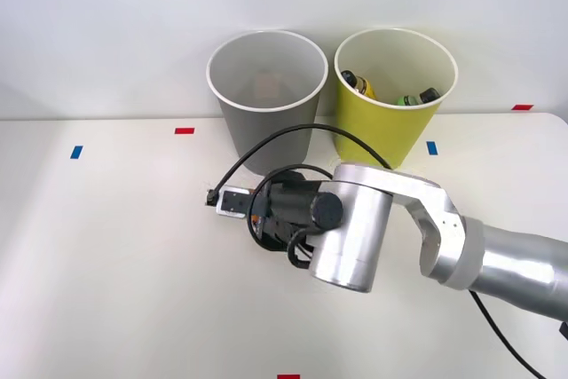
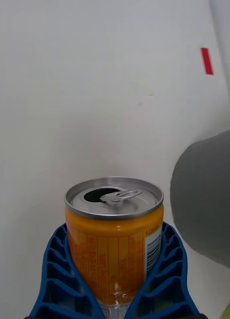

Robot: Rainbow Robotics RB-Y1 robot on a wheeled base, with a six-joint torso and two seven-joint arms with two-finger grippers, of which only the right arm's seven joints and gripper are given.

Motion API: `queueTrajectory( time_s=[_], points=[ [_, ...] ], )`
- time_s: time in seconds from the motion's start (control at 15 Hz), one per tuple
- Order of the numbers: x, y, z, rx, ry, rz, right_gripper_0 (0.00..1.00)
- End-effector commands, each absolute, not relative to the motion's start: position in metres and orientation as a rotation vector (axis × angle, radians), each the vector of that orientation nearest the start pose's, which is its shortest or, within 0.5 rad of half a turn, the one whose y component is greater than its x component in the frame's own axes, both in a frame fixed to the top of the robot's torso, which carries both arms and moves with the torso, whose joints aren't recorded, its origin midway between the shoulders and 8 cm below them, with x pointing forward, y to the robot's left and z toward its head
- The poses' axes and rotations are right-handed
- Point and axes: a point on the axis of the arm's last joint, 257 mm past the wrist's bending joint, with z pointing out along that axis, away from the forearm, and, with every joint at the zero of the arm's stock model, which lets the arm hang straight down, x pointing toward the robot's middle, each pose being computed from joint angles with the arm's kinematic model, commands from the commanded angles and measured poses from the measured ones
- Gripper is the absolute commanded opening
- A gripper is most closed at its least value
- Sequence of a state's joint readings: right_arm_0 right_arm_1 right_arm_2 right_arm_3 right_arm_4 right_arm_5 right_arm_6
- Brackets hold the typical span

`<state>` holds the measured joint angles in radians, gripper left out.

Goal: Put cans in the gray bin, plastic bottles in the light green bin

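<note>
Right gripper (image 2: 115,294): blue ribbed fingers (image 2: 60,269) closed narrow against both sides of the can (image 2: 114,239), which stands upright between them, orange body, silver top with opened tab. Whether the can's base touches the bench (image 1: 106,255) cannot be told. In the front view the right arm's wrist (image 1: 351,224) and its black cable cover the grasp, near mid-bench. Just beyond the can, gray bin (image 1: 266,99) stands at the bench's far edge; light green bin (image 1: 395,99) beside it, apart, holding plastic bottles (image 1: 359,84) with dark caps. Red and blue tape marks (image 1: 185,130) along the far edge.
</note>
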<state>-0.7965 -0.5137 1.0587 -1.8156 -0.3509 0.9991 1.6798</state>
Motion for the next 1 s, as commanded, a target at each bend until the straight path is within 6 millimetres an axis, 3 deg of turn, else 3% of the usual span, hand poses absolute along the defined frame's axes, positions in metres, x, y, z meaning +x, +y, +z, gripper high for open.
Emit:
queueTrajectory(
  time_s=[0.07, 0.4, 0.67, 1.0],
  points=[
    [0.452, 0.065, -0.215, -1.389, 1.548, -0.025, 0.0],
    [0.452, 0.056, -0.162, -1.109, 1.415, 0.242, 0.0],
    [0.433, 0.037, -0.112, -0.952, 1.308, 0.462, 0.0],
    [0.431, 0.018, -0.085, -0.843, 1.254, 0.562, 0.0]
  ],
)
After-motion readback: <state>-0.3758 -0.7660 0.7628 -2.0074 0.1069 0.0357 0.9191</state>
